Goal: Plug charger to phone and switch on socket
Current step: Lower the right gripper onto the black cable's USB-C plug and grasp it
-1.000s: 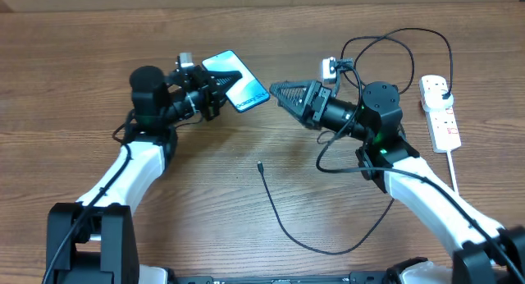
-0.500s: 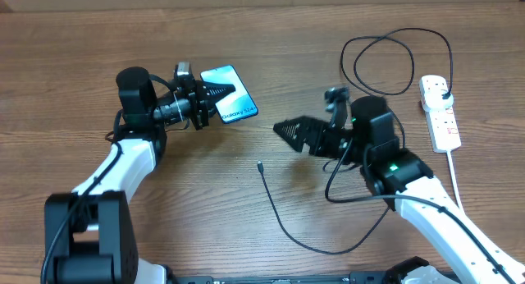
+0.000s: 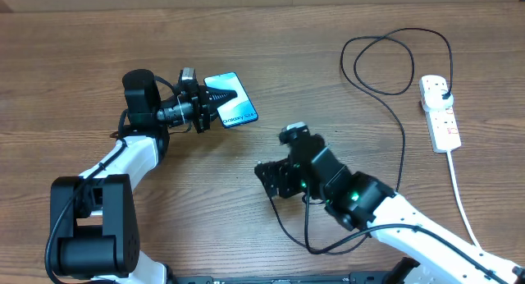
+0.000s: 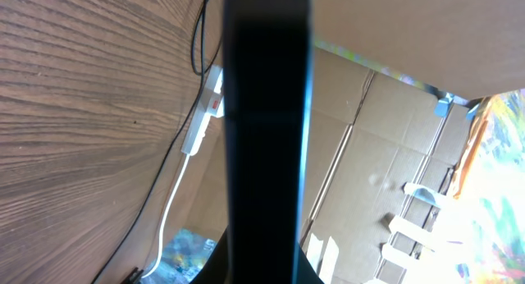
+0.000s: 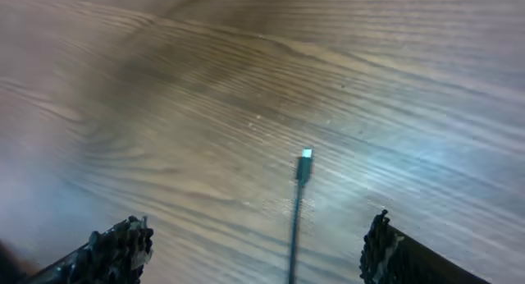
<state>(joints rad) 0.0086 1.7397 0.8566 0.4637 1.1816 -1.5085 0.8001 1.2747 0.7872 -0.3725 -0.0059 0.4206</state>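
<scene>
Edge-on phone, socket behind

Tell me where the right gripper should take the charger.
Just behind the connector tip of the charger, from straight above. It lies flat on the table, tip free, and the open right gripper straddles the cable.

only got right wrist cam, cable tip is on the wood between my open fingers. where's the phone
Observer: The left fingers hold the phone, over on the left side of the table.
Operator: screen facing up
Observer: Yes, its lit blue screen faces the overhead camera.
Operator: other end of the cable plugged in
Observer: The cable runs to a white plug on the far end of the white power strip.
</scene>
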